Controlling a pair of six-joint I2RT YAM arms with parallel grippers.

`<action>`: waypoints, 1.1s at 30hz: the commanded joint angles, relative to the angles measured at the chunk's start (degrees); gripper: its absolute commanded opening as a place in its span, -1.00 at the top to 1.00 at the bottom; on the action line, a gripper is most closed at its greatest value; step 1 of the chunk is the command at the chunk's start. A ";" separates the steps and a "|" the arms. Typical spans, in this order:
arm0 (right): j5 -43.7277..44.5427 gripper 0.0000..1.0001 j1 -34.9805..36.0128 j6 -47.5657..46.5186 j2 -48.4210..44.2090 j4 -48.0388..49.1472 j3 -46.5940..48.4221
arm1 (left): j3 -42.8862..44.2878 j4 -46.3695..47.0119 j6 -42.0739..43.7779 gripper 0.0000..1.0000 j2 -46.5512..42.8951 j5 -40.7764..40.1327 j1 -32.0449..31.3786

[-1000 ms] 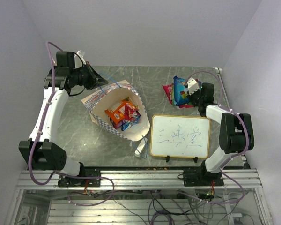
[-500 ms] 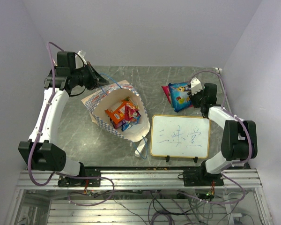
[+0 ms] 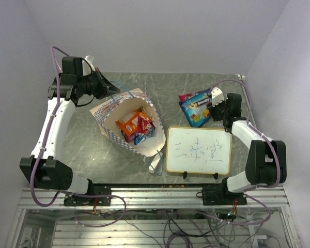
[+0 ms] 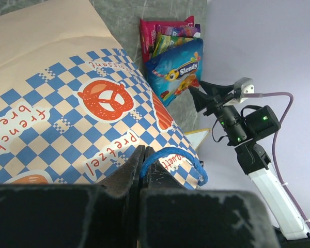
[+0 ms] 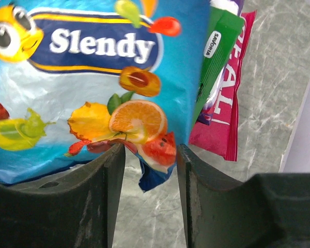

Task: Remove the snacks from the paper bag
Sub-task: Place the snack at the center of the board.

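The paper bag lies tilted with its mouth open towards the camera, orange, red and blue snacks inside. My left gripper is shut on its blue cord handle at the far left rim. A blue packet lies on the table at the right, on top of pink-red and green packets. My right gripper stands open just beside the blue packet, whose crumpled corner sits loose between the spread fingers.
A framed whiteboard with writing stands on small feet in front of the right arm, near the bag's front edge. Walls close in the table at left, back and right. The table's near edge runs along the aluminium rail.
My right gripper has let go of the blue packet, which dropped flat onto the other packets, and the arm has moved only a little. The left arm has held still.
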 commanded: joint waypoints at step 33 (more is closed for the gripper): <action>-21.25 -0.10 41.11 -7.27 -13.93 -4.56 14.62 | -0.84 4.11 -1.64 0.86 -2.52 1.72 -0.04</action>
